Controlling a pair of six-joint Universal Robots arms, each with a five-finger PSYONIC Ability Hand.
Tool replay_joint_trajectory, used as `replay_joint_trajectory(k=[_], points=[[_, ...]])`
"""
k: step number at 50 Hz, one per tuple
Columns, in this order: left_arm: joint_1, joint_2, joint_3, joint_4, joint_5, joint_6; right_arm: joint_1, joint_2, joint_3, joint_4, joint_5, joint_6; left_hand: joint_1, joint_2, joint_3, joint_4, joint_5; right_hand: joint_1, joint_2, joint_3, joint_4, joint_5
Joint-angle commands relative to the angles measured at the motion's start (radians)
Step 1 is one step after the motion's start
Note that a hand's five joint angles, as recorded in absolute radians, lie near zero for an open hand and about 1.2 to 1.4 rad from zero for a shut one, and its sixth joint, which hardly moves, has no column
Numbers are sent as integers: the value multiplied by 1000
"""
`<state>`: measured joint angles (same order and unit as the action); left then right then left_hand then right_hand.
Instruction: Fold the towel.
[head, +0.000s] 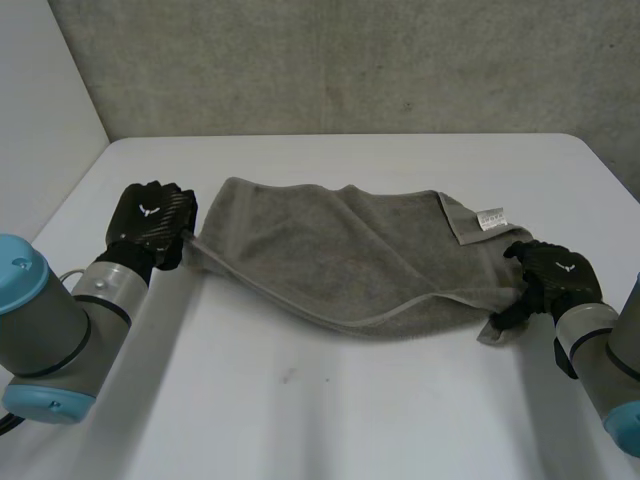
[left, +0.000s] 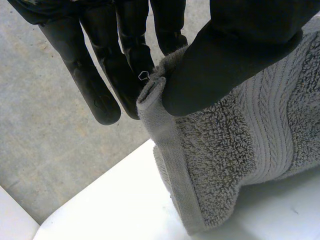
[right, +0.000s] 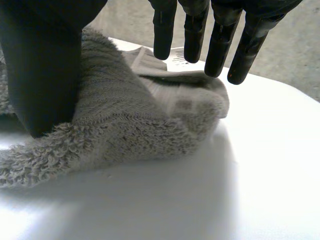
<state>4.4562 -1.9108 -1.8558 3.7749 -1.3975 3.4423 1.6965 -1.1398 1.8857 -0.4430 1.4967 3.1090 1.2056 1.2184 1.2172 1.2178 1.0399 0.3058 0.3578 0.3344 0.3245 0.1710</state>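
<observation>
— How do the hands stand?

— The left hand (left: 240, 50) pinches the left corner of the towel (head: 330, 250) between thumb and fingers, the corner raised a little off the table (head: 300, 400). The right hand (right: 45, 65) rests its thumb on the towel's right end, with its fingers straight above the cloth, gripping nothing.

— And the fold?

— The towel lies across mid-table, apparently doubled once lengthwise, its edges uneven and the label (head: 490, 218) showing. I'd judge that bringing the ends together and squaring up is left.
</observation>
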Motion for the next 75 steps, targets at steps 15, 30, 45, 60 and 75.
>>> replay_joint_trajectory(k=[15,30,45,60,75], points=[[0,7,-8,0,0,0,94,26,0,7,-58,66,191,178,179,178,182,58,6,30,39,18],[3,7,-8,0,0,0,-9,19,-27,-2,33,-88,191,178,179,178,182,466,414,437,447,426],[29,33,-22,0,3,-2,-175,-38,1,105,-102,-104,191,178,179,178,182,996,944,967,977,956],[15,231,-23,-188,11,4,-186,-245,-158,566,-274,-472,191,178,179,178,182,1090,1038,1062,1072,1051],[55,401,-39,-739,17,229,-186,-307,-166,1154,-259,-1150,191,178,179,178,182,1090,1038,1062,1072,1051]])
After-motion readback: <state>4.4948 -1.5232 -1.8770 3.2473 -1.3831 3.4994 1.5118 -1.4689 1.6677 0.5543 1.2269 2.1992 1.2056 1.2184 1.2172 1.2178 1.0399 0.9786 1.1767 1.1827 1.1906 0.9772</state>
